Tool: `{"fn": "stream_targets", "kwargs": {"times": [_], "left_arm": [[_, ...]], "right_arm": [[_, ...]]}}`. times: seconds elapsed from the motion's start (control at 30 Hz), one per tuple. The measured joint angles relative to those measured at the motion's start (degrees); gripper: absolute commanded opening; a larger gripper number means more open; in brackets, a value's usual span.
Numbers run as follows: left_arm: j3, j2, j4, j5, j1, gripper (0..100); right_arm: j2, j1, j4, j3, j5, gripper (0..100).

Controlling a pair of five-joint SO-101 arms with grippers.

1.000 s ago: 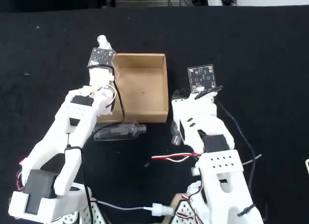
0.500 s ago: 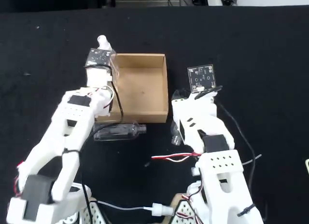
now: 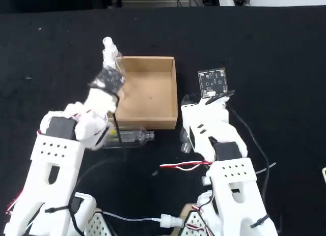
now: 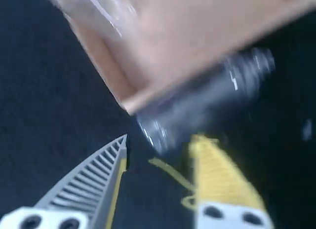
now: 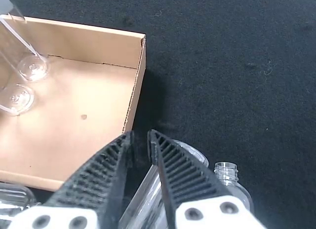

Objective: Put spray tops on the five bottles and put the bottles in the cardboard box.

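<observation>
The cardboard box [image 3: 168,93] sits mid-table. A clear bottle with a white spray top [image 3: 108,49] stands at its far left corner, and two clear bottles [image 5: 24,81] show against that wall. Just in front of the box lies a capless bottle [image 3: 130,137], blurred [image 4: 207,98] in the left wrist view. My left gripper [image 4: 160,140] hangs open and empty just short of it. My right gripper [image 5: 139,135] is shut, empty, to the right of the box above two capless bottles [image 5: 224,177], also seen under the right arm [image 3: 186,142].
A loose spray top with its tube [image 3: 165,220] lies at the table's near edge between the arm bases. Red and white cables [image 3: 183,166] hang by the right arm. Black table [image 3: 275,68] stretches to the right and far side.
The left arm has drawn back from the box's far left corner toward the lying bottle, leaving the spray-topped bottle standing there. The right arm has not moved.
</observation>
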Motion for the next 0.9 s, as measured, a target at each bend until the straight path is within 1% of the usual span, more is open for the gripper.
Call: {"fn": "stream_targets", "kwargs": {"times": [0.1,0.2,0.33,0.47,0.6,0.67,0.77,0.9], "left_arm": [[0.0,-0.3,5.9,-6.4,0.0,24],[0.4,-0.5,7.9,-11.9,1.1,24],[4.9,-0.8,6.5,-12.0,6.8,24],[9.2,-0.8,1.0,-11.3,11.5,25],[12.5,-0.8,-5.4,-11.3,11.6,25],[12.9,-0.6,-7.2,-11.3,11.7,25],[12.9,1.8,-8.4,-11.3,11.8,25],[10.4,8.7,-8.4,-11.3,11.8,25]], "right_arm": [[0.0,0.0,0.0,0.0,0.0,3.9],[0.0,0.0,0.0,0.0,0.0,3.9],[0.0,0.0,0.0,0.0,0.0,3.9],[0.0,0.0,0.0,0.0,0.0,3.9],[0.0,0.0,0.0,0.0,0.0,3.9],[0.0,0.0,0.0,0.0,0.0,3.9],[0.0,0.0,0.0,0.0,0.0,3.9],[0.0,0.0,0.0,0.0,0.0,3.9]]}}
